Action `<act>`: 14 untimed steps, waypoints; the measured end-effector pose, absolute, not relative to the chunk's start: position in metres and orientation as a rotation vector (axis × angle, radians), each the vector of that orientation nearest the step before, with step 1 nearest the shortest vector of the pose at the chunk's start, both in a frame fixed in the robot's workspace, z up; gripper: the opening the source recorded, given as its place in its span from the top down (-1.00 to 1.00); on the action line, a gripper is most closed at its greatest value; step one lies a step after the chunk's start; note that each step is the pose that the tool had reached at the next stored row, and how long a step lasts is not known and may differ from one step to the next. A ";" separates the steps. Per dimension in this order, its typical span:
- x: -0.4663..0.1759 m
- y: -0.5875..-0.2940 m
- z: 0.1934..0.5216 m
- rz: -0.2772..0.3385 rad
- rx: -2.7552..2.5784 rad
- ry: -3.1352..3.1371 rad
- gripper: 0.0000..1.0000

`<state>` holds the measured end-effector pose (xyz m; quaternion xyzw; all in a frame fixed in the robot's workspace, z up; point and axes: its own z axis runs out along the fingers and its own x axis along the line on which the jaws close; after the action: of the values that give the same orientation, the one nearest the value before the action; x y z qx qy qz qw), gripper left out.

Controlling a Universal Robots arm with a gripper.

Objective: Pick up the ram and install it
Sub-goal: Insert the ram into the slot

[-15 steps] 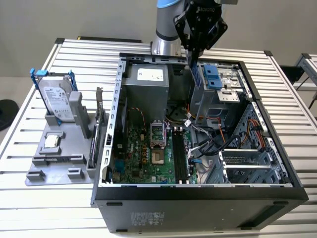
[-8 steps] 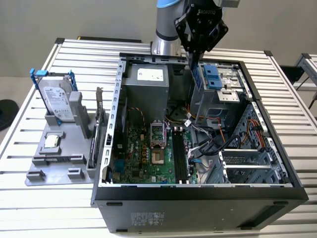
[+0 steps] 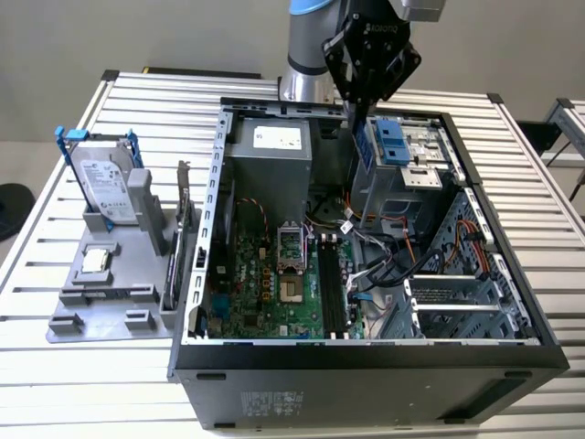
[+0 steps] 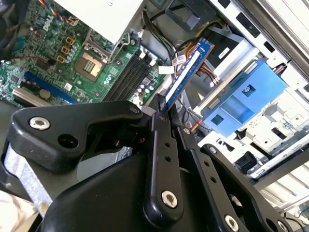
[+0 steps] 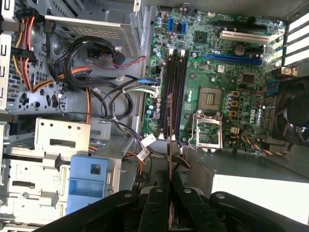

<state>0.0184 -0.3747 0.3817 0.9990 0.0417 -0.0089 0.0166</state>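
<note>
My gripper [image 3: 353,108] hangs over the back of the open computer case [image 3: 366,352], shut on the ram [image 3: 351,155]. The stick points down into the case. In the second wrist view the ram [image 4: 186,72] is a long blue board sticking out from the black fingers of the gripper [image 4: 166,113]. In the first wrist view the ram [image 5: 169,125] is edge-on, a thin strip rising from the gripper [image 5: 170,181]. It is still off to one side of the black memory slots [image 5: 176,92] on the green motherboard [image 5: 227,72]. The slots [image 3: 331,288] lie well below the stick.
A grey fixture [image 3: 110,293] at the exterior view's left holds a hard drive in a blue frame [image 3: 102,183], an expansion card [image 3: 178,242] and a processor chip [image 3: 96,261]. Inside the case are a power supply [image 3: 270,155], a blue drive caddy [image 3: 388,142] and loose cables [image 5: 91,77].
</note>
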 end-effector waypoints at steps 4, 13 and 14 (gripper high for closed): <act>0.018 -0.376 0.380 -0.028 3.106 0.129 1.00; 0.018 -0.378 0.376 -0.028 3.105 0.130 1.00; 0.018 -0.378 0.376 -0.028 3.105 0.129 1.00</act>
<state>0.0185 -0.3776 0.3757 0.9990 0.0417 -0.0090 0.0167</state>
